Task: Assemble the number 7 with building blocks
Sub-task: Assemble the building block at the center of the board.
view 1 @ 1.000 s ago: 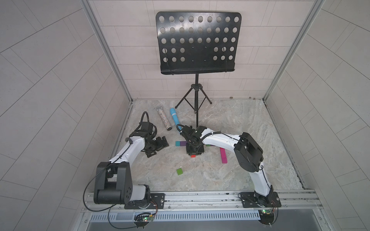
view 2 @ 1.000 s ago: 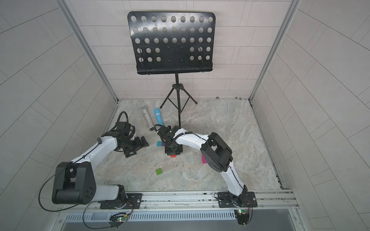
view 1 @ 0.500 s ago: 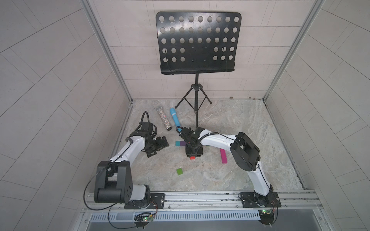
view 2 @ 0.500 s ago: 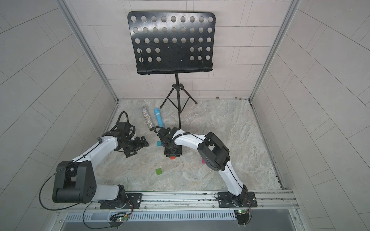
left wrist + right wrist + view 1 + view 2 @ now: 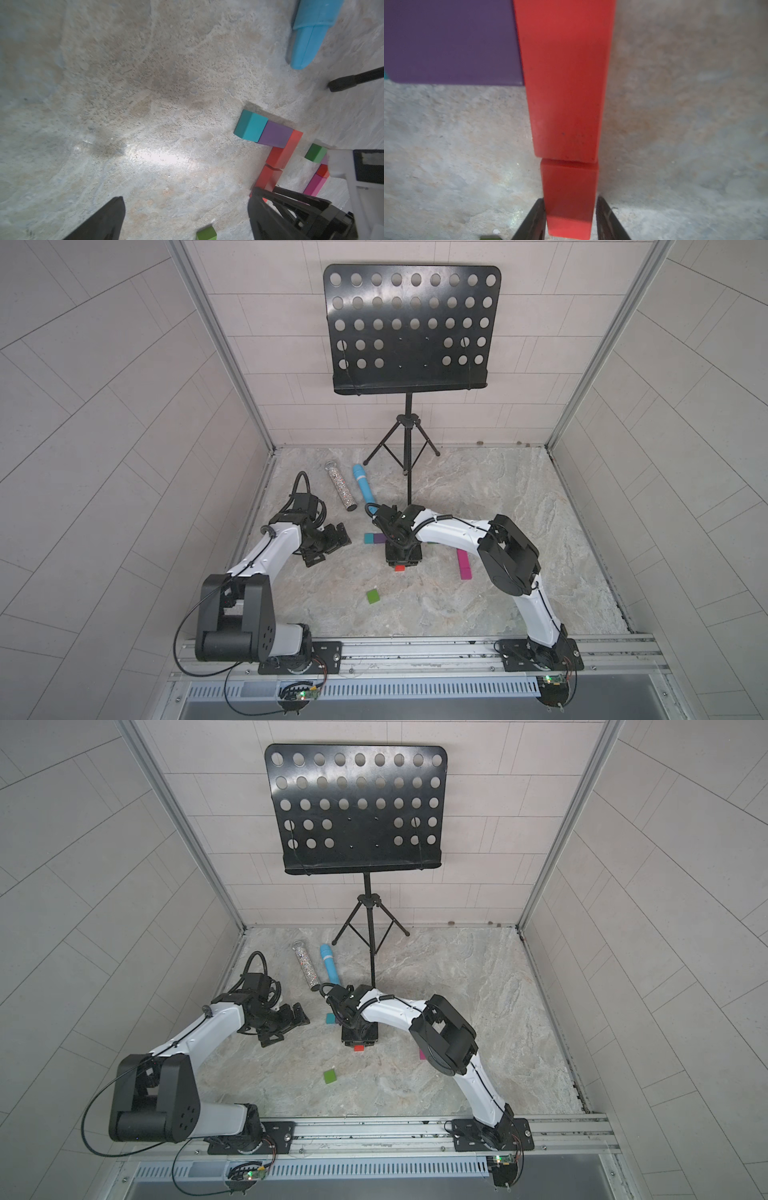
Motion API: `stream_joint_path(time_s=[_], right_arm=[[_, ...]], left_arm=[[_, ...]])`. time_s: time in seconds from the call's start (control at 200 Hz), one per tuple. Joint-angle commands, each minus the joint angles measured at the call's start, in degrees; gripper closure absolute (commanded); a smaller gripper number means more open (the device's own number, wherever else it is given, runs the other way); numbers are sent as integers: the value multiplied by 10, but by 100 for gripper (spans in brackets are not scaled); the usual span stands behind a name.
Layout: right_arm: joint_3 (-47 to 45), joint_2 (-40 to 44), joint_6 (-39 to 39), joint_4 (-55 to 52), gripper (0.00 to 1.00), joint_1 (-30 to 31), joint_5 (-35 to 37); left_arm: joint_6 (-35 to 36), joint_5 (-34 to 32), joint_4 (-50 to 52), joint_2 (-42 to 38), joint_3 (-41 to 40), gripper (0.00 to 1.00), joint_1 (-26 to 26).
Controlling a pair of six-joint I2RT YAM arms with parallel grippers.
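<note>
Down low, the right claw (image 5: 569,199) stands narrow, its dark fingers (image 5: 533,220) flanking the short red block (image 5: 569,180) on both sides. Whether they press it or sit just clear of it cannot be told. That block lies flat, end to end with the long red block (image 5: 564,83), with a thin seam between them. The purple block (image 5: 450,41) touches the far end of the long one from the side, and the teal block (image 5: 250,125) abuts the purple, so the four form a bent line.

In both top views the claw's body covers most of the red pair, and only the short block's near end peeps out. The magenta block (image 5: 463,566) is partly hidden under the right arm. The dark green block (image 5: 315,152) sits close to the arm's white housing, which cuts off whatever lies beyond it. The light green block (image 5: 372,596) lies alone, nearer the rail.

The left claw (image 5: 188,193) gapes wide over bare tabletop (image 5: 498,510), holding nothing, off to the side of the blocks.

The tabletop is slightly shiny, with a grey-beige marbled stone pattern, and is walled in by pale tiled panels (image 5: 124,448). The blocks are plain, matte and square-edged. Near the back, a blue microphone (image 5: 362,486) and a glittery silver tube (image 5: 341,489) lie side by side, next to a black perforated music stand (image 5: 409,329) on a tripod.
</note>
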State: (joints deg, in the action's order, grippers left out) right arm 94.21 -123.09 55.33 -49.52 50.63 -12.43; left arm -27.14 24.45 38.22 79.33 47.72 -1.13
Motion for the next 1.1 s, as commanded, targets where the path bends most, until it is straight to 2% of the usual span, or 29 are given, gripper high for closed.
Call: stream_joint_path(time_s=[0.0,0.245,0.811,1.096], right_arm=[[12,4,5,-19,59,3,18],[24,-6,-1,-25,62,3,19],[28,-20,0,-29,63,3,12],[28,-23,3,-29,59,3,13]], left_arm=[[10,-1,2,3,5,0,0],[12,-3,2,7,7,0,0],[16,-4,3,11,6,0,0],[18,-4,3,13,4,0,0]])
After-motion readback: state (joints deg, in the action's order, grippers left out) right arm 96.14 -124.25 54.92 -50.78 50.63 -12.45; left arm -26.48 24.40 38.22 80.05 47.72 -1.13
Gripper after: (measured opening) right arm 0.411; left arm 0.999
